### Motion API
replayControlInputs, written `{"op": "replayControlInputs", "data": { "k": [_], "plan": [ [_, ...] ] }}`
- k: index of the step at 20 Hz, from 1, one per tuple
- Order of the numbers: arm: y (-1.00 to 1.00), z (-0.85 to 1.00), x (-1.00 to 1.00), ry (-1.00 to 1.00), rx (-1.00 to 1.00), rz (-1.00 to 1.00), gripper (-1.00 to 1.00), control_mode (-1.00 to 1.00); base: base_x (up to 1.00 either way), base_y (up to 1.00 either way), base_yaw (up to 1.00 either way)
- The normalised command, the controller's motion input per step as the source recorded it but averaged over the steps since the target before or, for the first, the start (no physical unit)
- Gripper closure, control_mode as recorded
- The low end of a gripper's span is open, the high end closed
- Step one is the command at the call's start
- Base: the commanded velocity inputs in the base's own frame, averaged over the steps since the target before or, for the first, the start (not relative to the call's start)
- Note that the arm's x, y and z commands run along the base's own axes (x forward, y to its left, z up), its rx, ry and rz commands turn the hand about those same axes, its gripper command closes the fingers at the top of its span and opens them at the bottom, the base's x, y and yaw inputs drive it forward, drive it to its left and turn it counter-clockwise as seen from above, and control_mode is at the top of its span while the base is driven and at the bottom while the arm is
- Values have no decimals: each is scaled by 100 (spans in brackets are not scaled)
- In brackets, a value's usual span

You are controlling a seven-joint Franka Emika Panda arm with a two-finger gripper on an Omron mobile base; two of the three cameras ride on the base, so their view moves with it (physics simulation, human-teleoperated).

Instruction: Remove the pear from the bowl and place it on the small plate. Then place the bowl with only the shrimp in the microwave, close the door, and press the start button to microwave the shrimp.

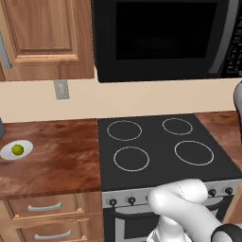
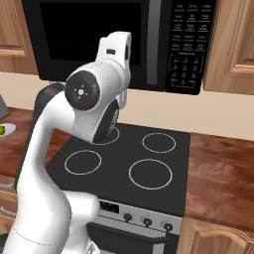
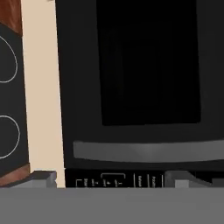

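With the pear on the small plate and the door apparently shut, the gripper, fingers spread, faces the microwave; it should close them before prodding the keypad's start button.

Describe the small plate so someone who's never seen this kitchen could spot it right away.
Start at the black stovetop under the microwave, then follow the wooden counter to its left, out to the far edge. The small plate lies there, a flat white saucer with the yellow-green pear on it.
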Motion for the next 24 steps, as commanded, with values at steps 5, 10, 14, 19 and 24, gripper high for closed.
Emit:
{"op": "replayControlInputs", "data": {
  "k": [5, 10, 14, 19, 24],
  "plan": [
    [-10, -45, -25, 8, 0, 1, -100, -100, 0, 0, 0],
    [-11, -35, 0, 9, 3, 1, -100, -100, 0, 0, 0],
    [-32, -20, 0, 2, 9, 7, -100, -100, 0, 0, 0],
    [-18, -19, 13, 2, 13, 13, -100, -100, 0, 0, 0],
    [-10, -29, 16, 1, 9, 12, -100, -100, 0, 0, 0]
  ]
}}
